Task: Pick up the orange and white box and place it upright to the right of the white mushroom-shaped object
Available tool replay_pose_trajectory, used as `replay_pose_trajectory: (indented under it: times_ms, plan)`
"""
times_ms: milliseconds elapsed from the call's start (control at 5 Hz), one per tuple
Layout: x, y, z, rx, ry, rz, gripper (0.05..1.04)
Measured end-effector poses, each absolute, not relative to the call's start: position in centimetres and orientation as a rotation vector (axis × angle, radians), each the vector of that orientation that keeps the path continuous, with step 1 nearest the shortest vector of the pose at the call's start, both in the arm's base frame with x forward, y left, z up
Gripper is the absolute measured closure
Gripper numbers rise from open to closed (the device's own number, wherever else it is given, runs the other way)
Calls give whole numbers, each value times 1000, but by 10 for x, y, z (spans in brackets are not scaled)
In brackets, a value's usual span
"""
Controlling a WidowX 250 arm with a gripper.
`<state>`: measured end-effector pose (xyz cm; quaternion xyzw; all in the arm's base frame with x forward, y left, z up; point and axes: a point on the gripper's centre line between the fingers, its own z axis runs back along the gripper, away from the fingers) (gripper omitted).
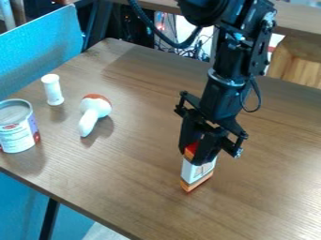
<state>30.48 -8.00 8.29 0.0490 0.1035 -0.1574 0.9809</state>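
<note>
So the black two-finger gripper [202, 153] is down around the top of an upright orange-and-white rectangular carton [198, 173] on the brown wood-grain table [134, 187]. Over on the left there's a white toy mushroom with an orange-red cap [94, 110], a small white plastic cylinder [52, 89] standing behind it, and a labelled metal can [17, 129] near the edge.

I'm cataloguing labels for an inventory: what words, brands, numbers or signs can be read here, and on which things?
No text can be read with certainty.
Can: print on its label, too small to read.
Box: marks on its white side, too small to read.
</note>
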Motion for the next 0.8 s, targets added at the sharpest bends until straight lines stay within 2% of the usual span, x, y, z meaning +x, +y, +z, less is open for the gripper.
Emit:
replay_pose_trajectory:
  times_ms: [400,600,800]
  plan:
    - [333,-72,142,166,58,-264,698]
    - [362,-52,138,178,95,-201,698]
    - [378,-24,135,174,115,-136,698]
